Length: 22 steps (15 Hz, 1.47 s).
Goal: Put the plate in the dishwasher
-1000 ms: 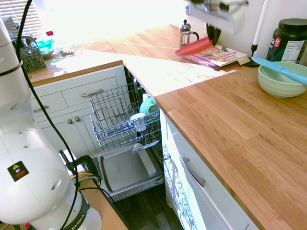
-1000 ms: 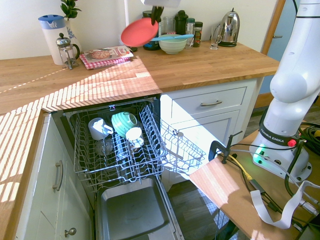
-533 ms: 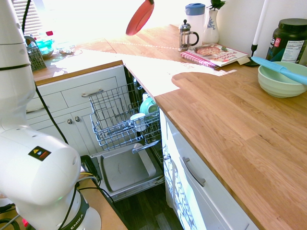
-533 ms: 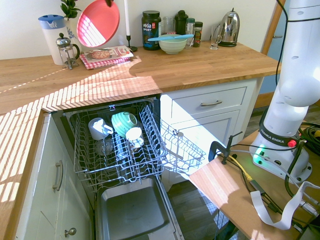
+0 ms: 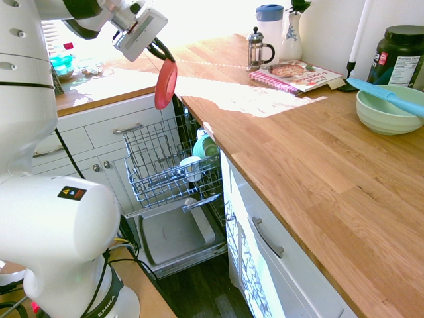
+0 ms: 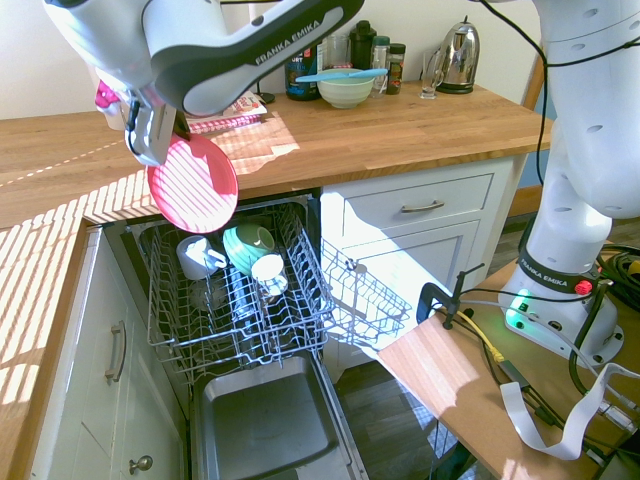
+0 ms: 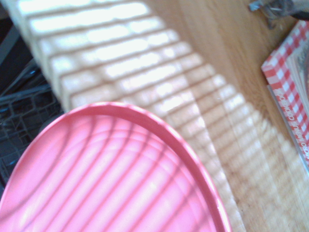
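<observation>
One coral-red plate point(image 6: 193, 184) hangs on edge in the air above the open dishwasher point(image 6: 240, 300), just off the front edge of the wooden worktop point(image 6: 400, 120) and over the back of the pulled-out wire rack point(image 6: 235, 320). Its face is striped with sunlight and it touches nothing below. The end effector point(image 6: 150, 140) is clenched on the plate's upper rim, pointing slantwise downward toward the dishwasher. The white arm reaches across above the worktop, its grey-banded forearm slanting down toward the end effector. In the wrist view the plate point(image 7: 106, 174) fills the lower part, with the worktop's edge and a corner of the rack beyond it. Inside the rack sit a white mug point(image 6: 196, 257), a green cup point(image 6: 248, 245) and a white cup point(image 6: 268, 270), below the plate. The dishwasher's grey door panel point(image 6: 265, 425) lies folded down in front of the rack.
</observation>
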Each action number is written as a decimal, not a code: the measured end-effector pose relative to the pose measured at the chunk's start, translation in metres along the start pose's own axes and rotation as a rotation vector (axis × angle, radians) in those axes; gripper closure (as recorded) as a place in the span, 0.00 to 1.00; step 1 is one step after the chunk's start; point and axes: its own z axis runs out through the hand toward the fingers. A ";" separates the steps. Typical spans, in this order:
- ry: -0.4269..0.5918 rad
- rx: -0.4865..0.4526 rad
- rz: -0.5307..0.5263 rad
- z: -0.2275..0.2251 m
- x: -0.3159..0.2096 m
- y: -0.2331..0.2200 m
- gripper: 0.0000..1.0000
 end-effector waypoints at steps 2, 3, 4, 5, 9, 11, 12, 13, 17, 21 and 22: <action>0.030 -0.029 -0.123 0.013 -0.031 -0.029 1.00; 0.041 -0.045 -0.188 0.025 -0.044 -0.044 1.00; 0.051 -0.060 -0.252 0.038 -0.057 -0.058 1.00; 0.061 -0.071 -0.319 0.047 -0.069 -0.073 1.00; 0.102 -0.102 -0.583 0.055 -0.094 -0.121 1.00; 0.086 -0.128 -0.697 0.065 -0.105 -0.135 1.00; 0.068 -0.139 -0.722 0.073 -0.113 -0.142 1.00; 0.048 -0.143 -0.733 0.082 -0.122 -0.149 1.00; -0.020 -0.143 -0.740 0.103 -0.154 -0.185 1.00; -0.057 -0.157 -0.746 0.105 -0.175 -0.218 0.00; -0.067 -0.167 -0.747 0.109 -0.172 -0.220 0.00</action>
